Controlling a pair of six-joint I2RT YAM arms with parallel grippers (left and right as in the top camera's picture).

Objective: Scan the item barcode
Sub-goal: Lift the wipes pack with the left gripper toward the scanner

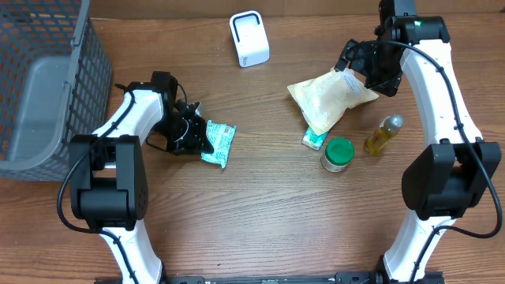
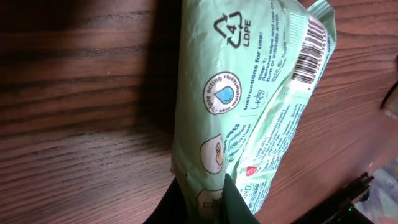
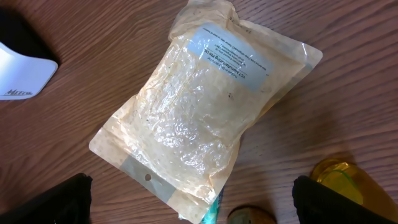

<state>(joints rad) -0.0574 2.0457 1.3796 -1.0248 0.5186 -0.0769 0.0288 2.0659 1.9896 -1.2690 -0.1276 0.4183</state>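
Note:
A pale green wipes packet lies left of centre on the wooden table. My left gripper is shut on its near end. In the left wrist view the packet fills the middle of the frame, its printed barcode facing up at the top right, and my left gripper pinches the film between its dark fingers. The white scanner stands at the back centre. My right gripper hangs open over a clear pouch, apart from it. In the right wrist view this gripper has wide jaws that hold nothing.
A grey wire basket stands at the far left. Beside the pouch are a small teal box, a green-lidded jar and a bottle of yellow oil. The scanner's corner shows left of the pouch.

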